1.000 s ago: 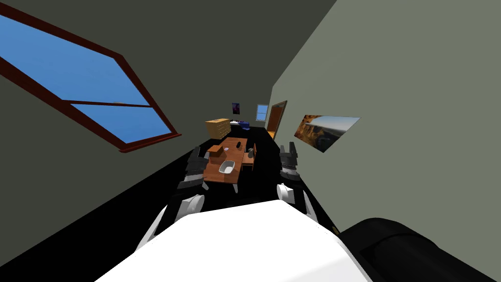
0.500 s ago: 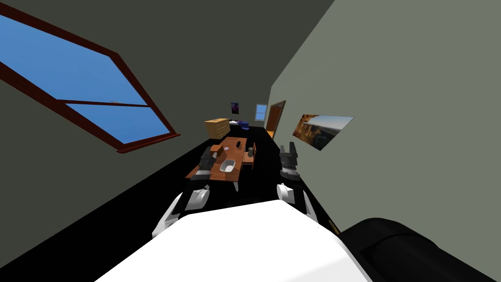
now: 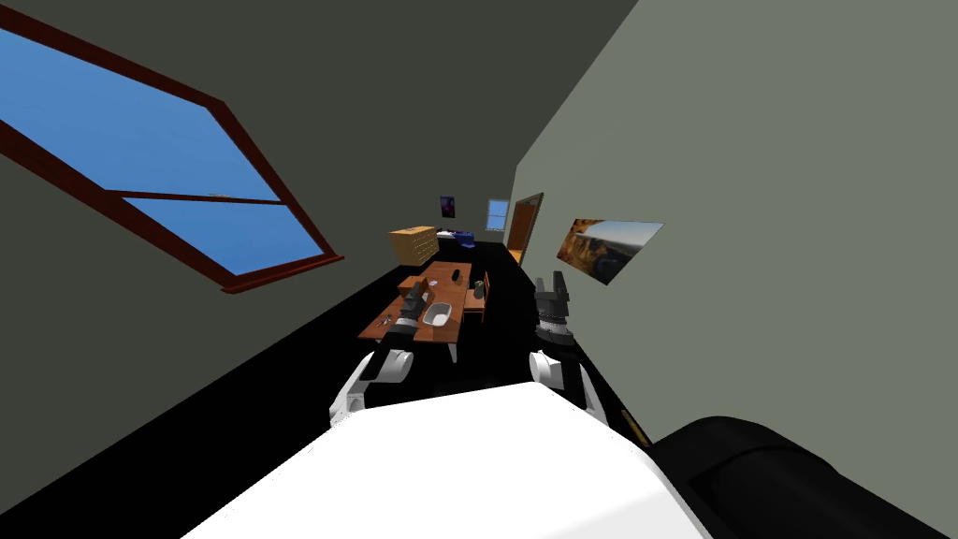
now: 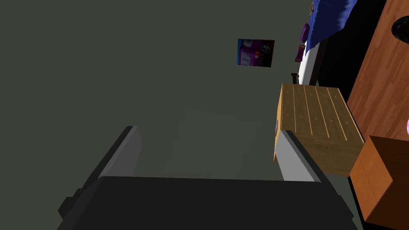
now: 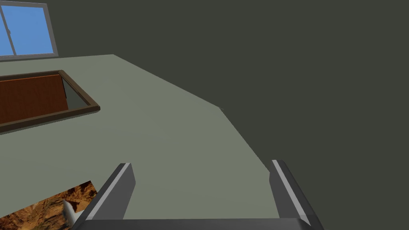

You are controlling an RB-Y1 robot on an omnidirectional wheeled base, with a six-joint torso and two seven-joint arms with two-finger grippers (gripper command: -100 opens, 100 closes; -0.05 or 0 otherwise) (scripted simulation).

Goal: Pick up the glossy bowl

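The glossy bowl (image 3: pixel 436 314), pale grey and oval, sits on the near half of the long brown table (image 3: pixel 447 329). My left gripper (image 3: pixel 413 301) hangs over the table just left of the bowl, close beside it. In the left wrist view the left gripper (image 4: pixel 207 153) stands open with nothing between its fingers, pointing past the table's far end (image 4: pixel 379 76) at a dark wall. My right gripper (image 3: pixel 552 292) is raised to the right of the table, and the right gripper (image 5: pixel 199 187) is open and empty too.
A brown box (image 3: pixel 413 282) and small dark items (image 3: pixel 457 275) lie farther along the table. A wooden chair (image 3: pixel 477 298) stands at its right side. A light wooden dresser (image 4: pixel 315 127) stands beyond the table by the wall, with a blue bed (image 3: pixel 458 237) behind it.
My left arm has swung right and forward, from beside the table's left edge to over the table next to the bowl. The right arm has stayed put.
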